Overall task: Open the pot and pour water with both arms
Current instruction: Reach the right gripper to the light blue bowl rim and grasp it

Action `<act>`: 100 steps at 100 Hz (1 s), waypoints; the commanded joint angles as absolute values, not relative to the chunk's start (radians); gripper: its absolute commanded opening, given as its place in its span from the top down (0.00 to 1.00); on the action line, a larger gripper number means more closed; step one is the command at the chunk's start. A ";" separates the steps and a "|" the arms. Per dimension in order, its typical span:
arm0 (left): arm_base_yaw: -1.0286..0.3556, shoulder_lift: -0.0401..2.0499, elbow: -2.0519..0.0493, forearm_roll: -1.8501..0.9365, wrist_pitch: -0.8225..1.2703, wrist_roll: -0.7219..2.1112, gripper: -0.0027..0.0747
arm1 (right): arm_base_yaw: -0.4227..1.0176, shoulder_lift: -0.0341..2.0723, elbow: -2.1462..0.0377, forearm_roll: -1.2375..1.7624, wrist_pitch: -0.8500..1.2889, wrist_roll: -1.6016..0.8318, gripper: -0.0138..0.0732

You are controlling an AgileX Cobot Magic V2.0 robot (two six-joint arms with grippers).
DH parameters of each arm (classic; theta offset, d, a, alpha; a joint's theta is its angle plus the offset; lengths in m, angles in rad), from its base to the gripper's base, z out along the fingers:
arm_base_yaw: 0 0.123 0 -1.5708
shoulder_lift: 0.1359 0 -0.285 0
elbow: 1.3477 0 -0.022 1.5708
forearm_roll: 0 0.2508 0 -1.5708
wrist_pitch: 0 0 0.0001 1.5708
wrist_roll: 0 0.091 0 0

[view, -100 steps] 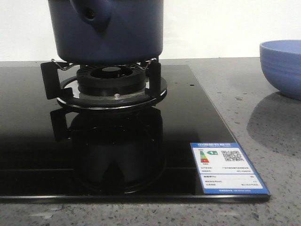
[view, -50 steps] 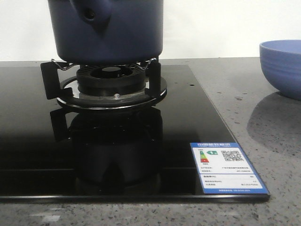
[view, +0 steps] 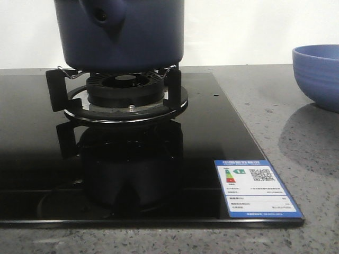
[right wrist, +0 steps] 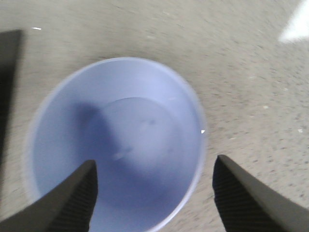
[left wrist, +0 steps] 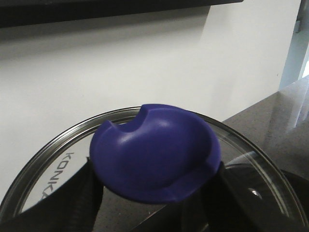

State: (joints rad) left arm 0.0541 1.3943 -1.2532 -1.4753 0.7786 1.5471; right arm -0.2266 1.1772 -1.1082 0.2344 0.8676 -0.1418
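Front view shows the pot on the burner stand, left of centre. The left gripper grips the lid knob; it should carry the glass lid well clear. The right gripper hangs open over the bowl, far right on the worktop.
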 commanded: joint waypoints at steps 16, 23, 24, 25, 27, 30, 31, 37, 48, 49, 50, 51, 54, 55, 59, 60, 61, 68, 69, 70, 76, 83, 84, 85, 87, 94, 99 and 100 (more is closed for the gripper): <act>0.064 1.352 -1.292 -1.563 0.801 1.543 0.56 | -0.277 1.388 -1.255 0.224 0.870 -0.144 0.31; 0.064 1.352 -1.292 -1.563 0.801 1.543 0.56 | -0.279 1.445 -1.263 0.224 0.872 -0.144 0.31; 0.064 1.352 -1.292 -1.563 0.801 1.543 0.56 | -0.279 1.456 -1.265 0.224 0.872 -0.144 0.31; 0.064 1.352 -1.292 -1.563 0.801 1.543 0.56 | -0.279 1.461 -1.265 0.224 0.872 -0.144 0.31; 0.064 1.352 -1.292 -1.563 0.801 1.543 0.56 | -0.279 1.477 -1.268 0.224 0.875 -0.144 0.31; 0.064 1.352 -1.292 -1.563 0.801 1.543 0.56 | -0.279 1.497 -1.270 0.224 0.875 -0.144 0.31; 0.064 1.352 -1.292 -1.563 0.801 1.543 0.56 | -0.279 1.505 -1.270 0.224 0.875 -0.144 0.31; 0.066 1.352 -1.292 -1.563 0.799 1.543 0.56 | -0.279 1.536 -1.274 0.224 0.882 -0.144 0.34; 0.066 1.352 -1.292 -1.563 0.799 1.543 0.56 | -0.279 1.568 -1.275 0.224 0.890 -0.144 0.51; 0.066 1.352 -1.292 -1.563 0.799 1.543 0.56 | -0.279 1.568 -1.275 0.224 0.890 -0.144 0.52; 0.066 1.352 -1.292 -1.563 0.799 1.543 0.56 | -0.279 1.570 -1.275 0.224 0.890 -0.144 0.55; 0.066 1.352 -1.292 -1.563 0.799 1.543 0.56 | -0.279 1.569 -1.275 0.224 0.891 -0.144 0.57; 0.066 1.352 -1.292 -1.563 0.799 1.543 0.56 | -0.279 1.569 -1.275 0.224 0.894 -0.146 0.64; 0.066 1.352 -1.292 -1.563 0.799 1.543 0.56 | -0.279 1.569 -1.275 0.224 0.894 -0.146 0.67; 0.066 1.352 -1.292 -1.563 0.799 1.543 0.56 | -0.279 1.569 -1.275 0.224 0.896 -0.146 0.77; 0.066 1.352 -1.292 -1.563 0.799 1.543 0.56 | -0.279 1.569 -1.275 0.224 0.896 -0.146 0.79; 0.066 1.352 -1.292 -1.563 0.799 1.543 0.56 | -0.279 1.569 -1.275 0.224 0.896 -0.146 0.81; 0.066 1.352 -1.292 -1.563 0.799 1.543 0.56 | -0.279 1.568 -1.275 0.224 0.899 -0.146 0.92; 0.066 1.352 -1.292 -1.563 0.799 1.543 0.56 | -0.279 1.568 -1.275 0.224 0.899 -0.146 0.92; 0.066 1.352 -1.292 -1.563 0.799 1.543 0.56 | -0.279 1.568 -1.275 0.224 0.899 -0.146 0.92; 0.066 1.352 -1.292 -1.563 0.799 1.543 0.56 | -0.279 1.568 -1.278 0.224 0.907 -0.146 0.92; 0.066 1.352 -1.292 -1.563 0.799 1.543 0.56 | -0.279 1.568 -1.293 0.224 0.930 -0.146 0.91; 0.066 1.352 -1.292 -1.563 0.799 1.543 0.56 | -0.279 1.568 -1.295 0.224 0.933 -0.146 0.91; 0.066 1.352 -1.292 -1.563 0.799 1.543 0.56 | -0.279 1.568 -1.299 0.224 0.938 -0.146 0.91; 0.066 1.352 -1.292 -1.563 0.799 1.543 0.56 | -0.279 1.565 -1.303 0.226 0.945 -0.146 0.91; 0.066 1.352 -1.292 -1.563 0.799 1.543 0.56 | -0.279 1.564 -1.331 0.244 0.971 -0.146 0.91; 0.066 1.352 -1.292 -1.563 0.799 1.543 0.56 | -0.279 1.563 -1.360 0.257 0.990 -0.146 0.91; 0.066 1.352 -1.292 -1.563 0.799 1.543 0.56 | -0.279 1.563 -1.364 0.260 0.993 -0.146 0.91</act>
